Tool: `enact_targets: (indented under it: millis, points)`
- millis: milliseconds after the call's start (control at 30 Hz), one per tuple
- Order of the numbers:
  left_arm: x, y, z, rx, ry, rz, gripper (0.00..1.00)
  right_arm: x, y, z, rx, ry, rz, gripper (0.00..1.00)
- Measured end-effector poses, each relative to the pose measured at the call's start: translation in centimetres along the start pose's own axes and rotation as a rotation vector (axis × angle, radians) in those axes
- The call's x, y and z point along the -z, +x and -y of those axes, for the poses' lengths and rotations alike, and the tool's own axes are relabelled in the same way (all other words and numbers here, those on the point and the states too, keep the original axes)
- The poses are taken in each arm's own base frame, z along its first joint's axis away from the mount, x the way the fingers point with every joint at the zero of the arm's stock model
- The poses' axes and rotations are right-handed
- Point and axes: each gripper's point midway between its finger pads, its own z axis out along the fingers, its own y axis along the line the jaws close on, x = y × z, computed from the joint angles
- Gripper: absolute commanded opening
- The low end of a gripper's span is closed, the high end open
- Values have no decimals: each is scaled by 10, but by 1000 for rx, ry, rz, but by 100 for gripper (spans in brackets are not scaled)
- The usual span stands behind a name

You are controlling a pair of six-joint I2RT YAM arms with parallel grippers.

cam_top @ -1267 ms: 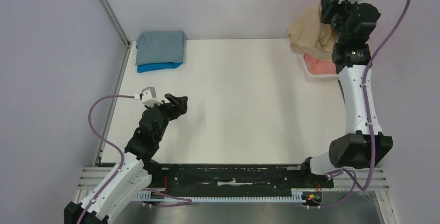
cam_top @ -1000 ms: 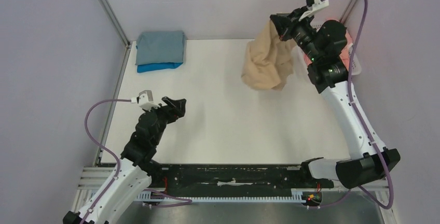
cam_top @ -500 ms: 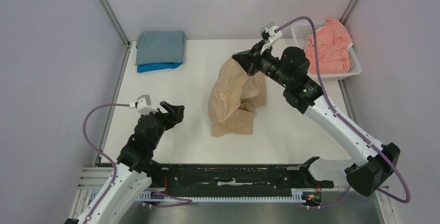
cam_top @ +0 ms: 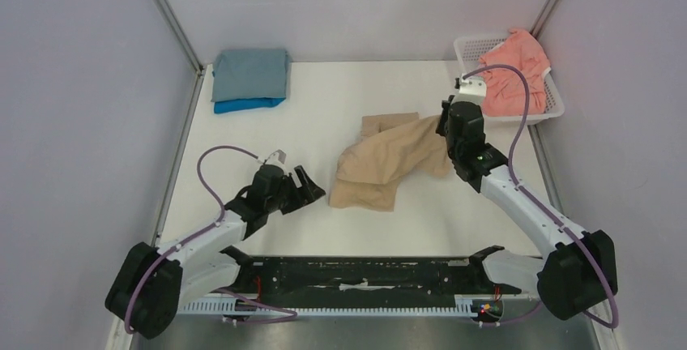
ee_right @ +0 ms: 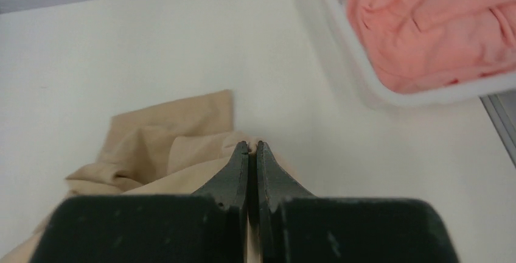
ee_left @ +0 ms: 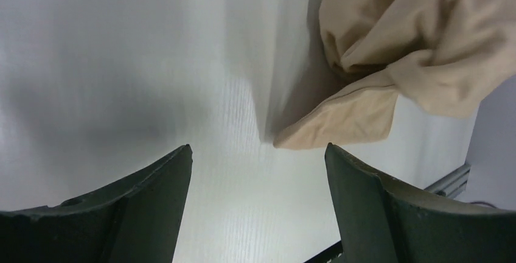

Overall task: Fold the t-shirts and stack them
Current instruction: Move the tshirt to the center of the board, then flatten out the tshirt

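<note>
Tan t-shirt crumpled partly on table | right gripper pinching its edge | left gripper spread wide, just beside it

basket: white lattice, far right corner | table: white | rail: black, near edge

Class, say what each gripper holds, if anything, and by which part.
The right gripper pinches the tan t-shirt by a fold at its right end; only its left part lies on the table. The left gripper is open, holding nothing.
</note>
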Motion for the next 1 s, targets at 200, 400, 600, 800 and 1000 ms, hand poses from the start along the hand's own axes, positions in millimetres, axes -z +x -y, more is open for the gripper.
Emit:
enact_targets:
  millis: [200, 400, 600, 800, 1000]
  points:
    - [-26, 39, 21, -54, 82, -141, 81, -10, 60, 53, -3, 142, -121, 0]
    - [-56, 45, 51, -97, 132, -180, 64, -9, 79, 53, -7, 126, -158, 0]
    - [-76, 59, 56, -123, 124, -219, 2, -10, 69, 55, -42, 111, -126, 0]
    - [-71, 47, 45, -135, 29, -168, 2, -5, 52, 59, -73, 104, -81, 0]
    - [-3, -33, 62, -146, -43, 136, 2, 10, 24, 53, -97, 41, -6, 0]
